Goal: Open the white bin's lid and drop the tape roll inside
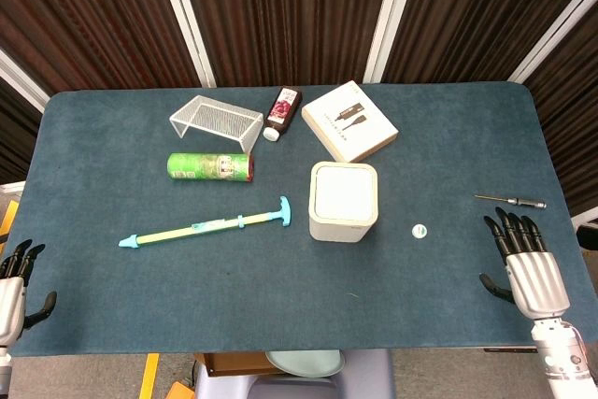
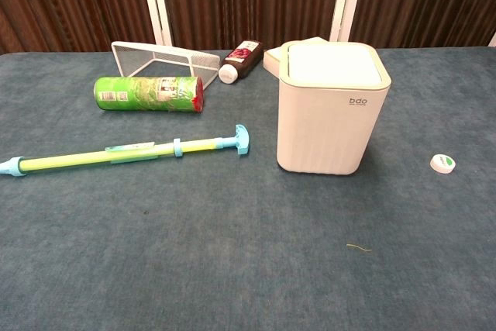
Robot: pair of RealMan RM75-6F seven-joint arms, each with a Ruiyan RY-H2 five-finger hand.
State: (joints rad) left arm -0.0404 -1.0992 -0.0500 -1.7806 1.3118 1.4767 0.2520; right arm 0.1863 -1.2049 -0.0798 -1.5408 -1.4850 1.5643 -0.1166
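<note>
The tape roll (image 1: 420, 230), right of the white bin (image 1: 344, 201), looks small, light, rigid; pinch its rim. Right hand (image 1: 523, 263) and left hand (image 1: 19, 277) lie empty, fingers apart.

Left hand (image 1: 17, 273) lower left of head view, right hand (image 1: 528, 263) lower right; both empty, fingers extended.

— Where does the head view look from?
— High above the near edge of the counter (image 1: 112, 306), tilted steeply down; it takes in the whole top and the curtained wall behind.
— And the chest view?
— Low and close, facing almost level across the counter toward that same wall.
— What do the 2 views share?
— The middle: the white bin (image 1: 344, 201) (image 2: 332, 106), the green can (image 1: 210, 167) (image 2: 149, 93) and the tape roll (image 1: 420, 230) (image 2: 442, 163).
</note>
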